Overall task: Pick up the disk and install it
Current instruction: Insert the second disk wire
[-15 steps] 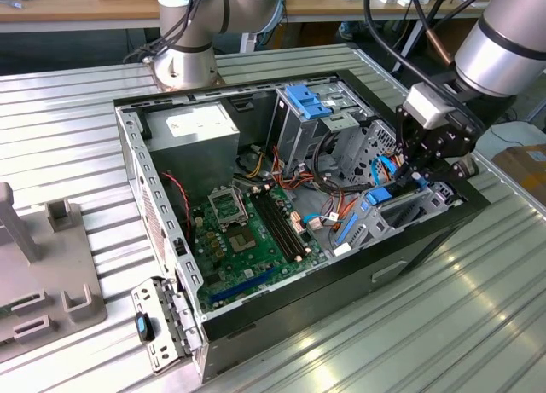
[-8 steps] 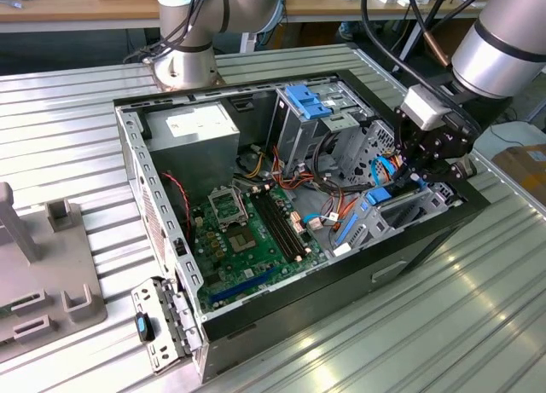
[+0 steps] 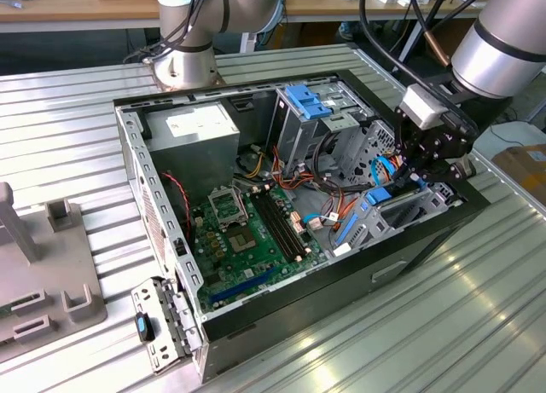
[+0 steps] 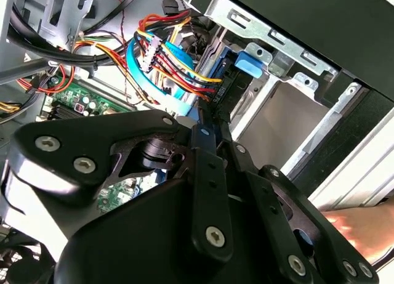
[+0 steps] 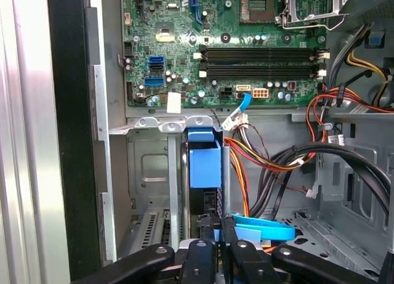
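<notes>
We find the disk (image 5: 204, 164) standing on edge in the drive bay (image 5: 151, 191) at the front corner of the open computer case (image 3: 256, 320), its bright blue carrier frame facing out and its dark body running down toward the gripper; in the exterior view its blue edge (image 3: 378, 194) shows just beside the gripper, at the case's end toward the exterior view's right; in the second wrist view the blue tab (image 4: 249, 63) sits against the metal bay wall.

The gripper (image 5: 217, 244) has its black fingers (image 5: 202, 259) drawn narrow, close on either side of the disk's lower edge; we see them pinching it in the first wrist view, and in the second wrist view the fingers (image 4: 209, 173) meet on the same dark edge; in the exterior view the gripper (image 3: 422, 167) hangs over the bay from the silver arm (image 3: 499, 43).

A light blue flat cable (image 5: 261, 227) lies across the bay floor just beside the fingers; bundles of red, yellow and orange wires (image 4: 166, 56) run close past the disk; beyond them the green motherboard (image 3: 247, 231) lies on the case floor, with the grey power supply (image 3: 192, 129) at the far corner and a blue ribbed bracket (image 3: 309, 99) atop the upper cage; the case rests on a ribbed metal table (image 3: 444, 325); a person's hand (image 4: 363, 228) shows in the second wrist view, outside the case wall.
</notes>
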Controlling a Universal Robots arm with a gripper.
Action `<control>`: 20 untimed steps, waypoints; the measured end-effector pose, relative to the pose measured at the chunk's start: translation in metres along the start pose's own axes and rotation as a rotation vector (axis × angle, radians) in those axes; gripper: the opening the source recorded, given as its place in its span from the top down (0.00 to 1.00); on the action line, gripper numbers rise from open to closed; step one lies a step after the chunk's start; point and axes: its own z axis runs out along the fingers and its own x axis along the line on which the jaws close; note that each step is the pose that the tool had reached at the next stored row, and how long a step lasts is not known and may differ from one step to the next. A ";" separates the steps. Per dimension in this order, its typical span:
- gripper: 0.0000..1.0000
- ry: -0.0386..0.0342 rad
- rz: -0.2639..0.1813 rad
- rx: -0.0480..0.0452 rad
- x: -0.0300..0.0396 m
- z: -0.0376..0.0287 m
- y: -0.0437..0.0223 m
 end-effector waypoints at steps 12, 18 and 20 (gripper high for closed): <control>0.84 -0.0008 -0.026 -0.0012 0.0004 0.0090 0.0006; 0.78 -0.0027 -0.026 -0.0011 0.0005 0.0104 0.0006; 0.72 -0.0020 -0.026 -0.0011 0.0005 0.0101 0.0007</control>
